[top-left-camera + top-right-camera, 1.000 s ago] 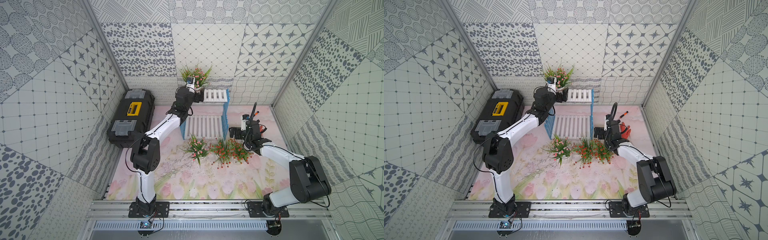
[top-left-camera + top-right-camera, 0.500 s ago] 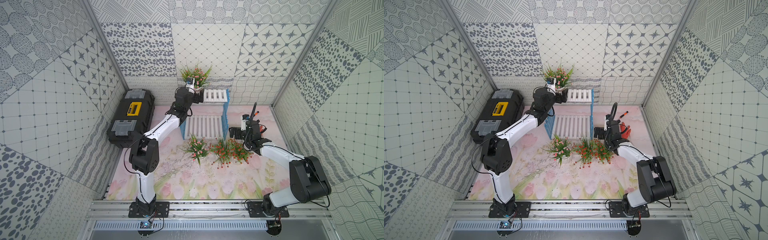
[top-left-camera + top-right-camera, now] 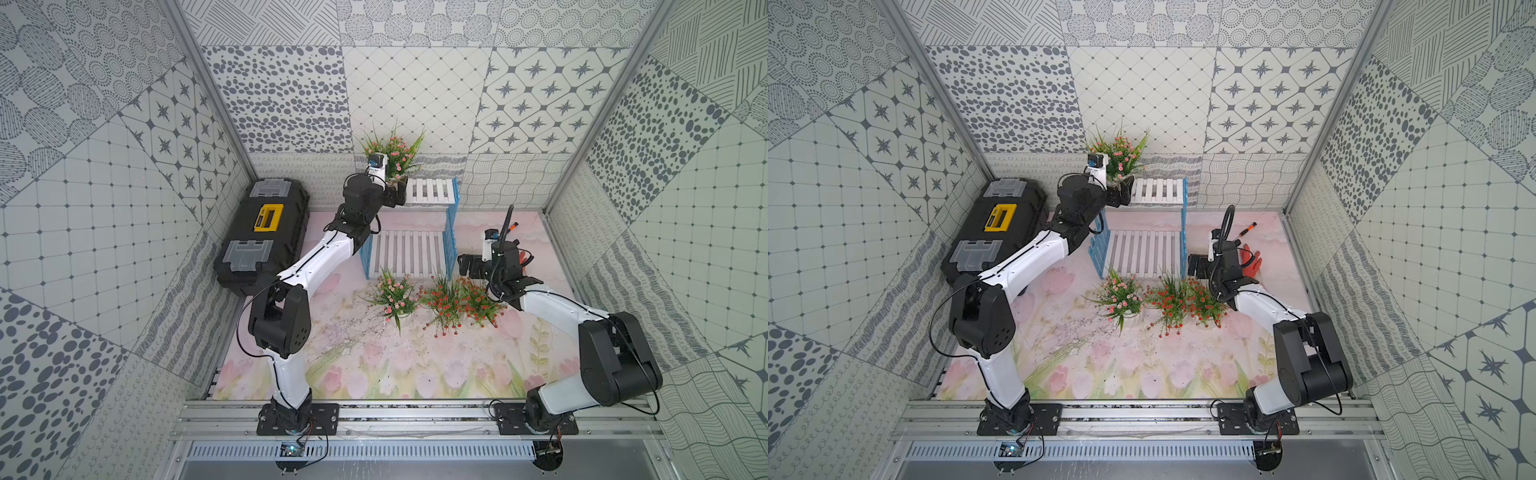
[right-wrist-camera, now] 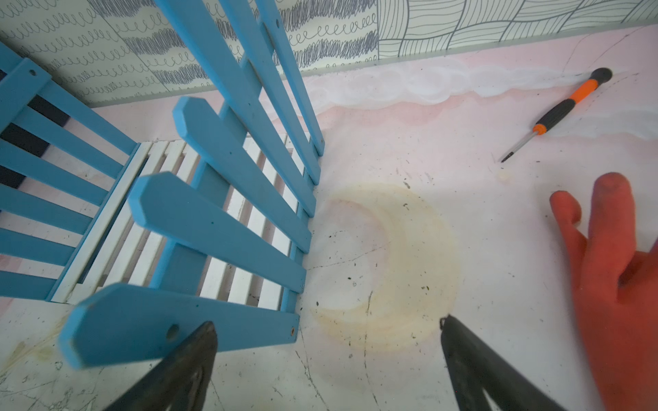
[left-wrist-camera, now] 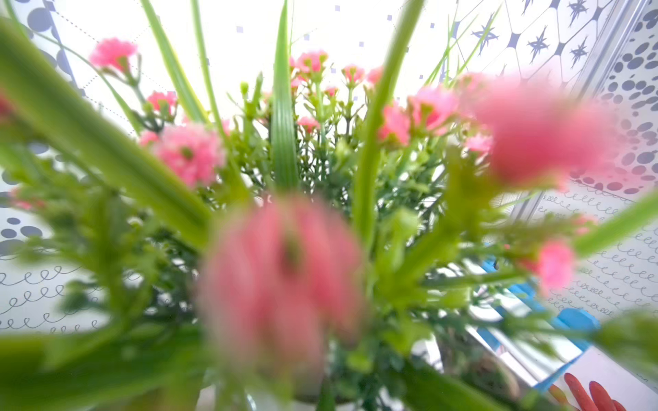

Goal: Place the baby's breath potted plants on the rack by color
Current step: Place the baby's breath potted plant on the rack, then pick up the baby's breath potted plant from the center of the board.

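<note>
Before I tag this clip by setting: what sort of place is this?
Probably a robot test booth, not a home: patterned wall panels in metal framing, a left arm and right arm bolted to an aluminium rail, and a flower-print mat as floor.

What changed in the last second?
The left arm's elbow swung slightly toward the black-and-yellow plastic toolbox; nothing was taken or let go. Unchanged: the left gripper at the pink-blossomed potted plant by the top shelf of the white-slatted, blue-sided rack, the second pink-blossomed plant and both red-orange-blossomed plants on the floral mat, and the open right gripper.
</note>
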